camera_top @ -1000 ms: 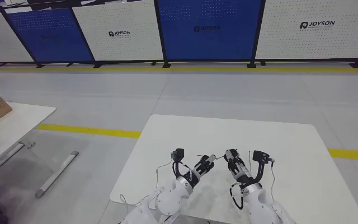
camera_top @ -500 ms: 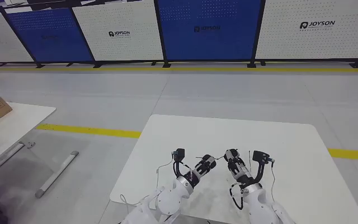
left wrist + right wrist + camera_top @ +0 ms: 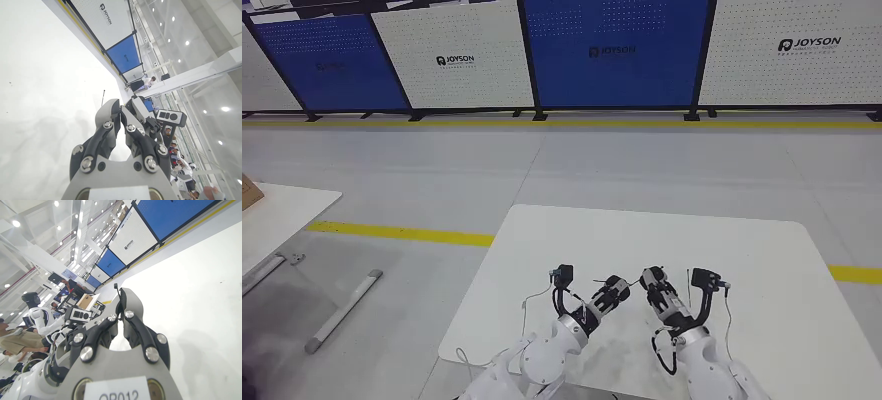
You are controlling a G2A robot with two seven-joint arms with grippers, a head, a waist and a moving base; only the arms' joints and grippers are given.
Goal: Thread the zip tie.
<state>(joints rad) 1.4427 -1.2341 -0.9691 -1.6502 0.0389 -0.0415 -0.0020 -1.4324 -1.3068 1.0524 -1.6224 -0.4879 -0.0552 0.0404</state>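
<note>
Zip tie: pinched in the right gripper close to its head, so the small square head stood clear just past the fingertips, exposed for a tail to enter; the rest of the strap ran down between the pads and out of sight
Right gripper: clamped flat on the strap and held above the tabletop, not on it, probably to keep the head steady and free on both faces
Left gripper: fingers drawn nearly together with only a slit between the pads; whether the tie's tail sat in that slit could not be told
Stance: left gripper and right gripper hung tip toward tip, near but apart, over the tabletop by its near edge, about midway between the near corners; judged a pose for bringing tail and head together in the air
Black strand: thin and straight, on the tabletop just beside the right gripper, toward the right edge; perhaps a spare tie, too fine to tell
Step in hand: judged to be lining up before insertion, nothing visible through the head
Next move: called for a fine, square approach, since the head's slot was tiny
Risk: the limp strap could bend aside, or the head twist in the pinch
</note>
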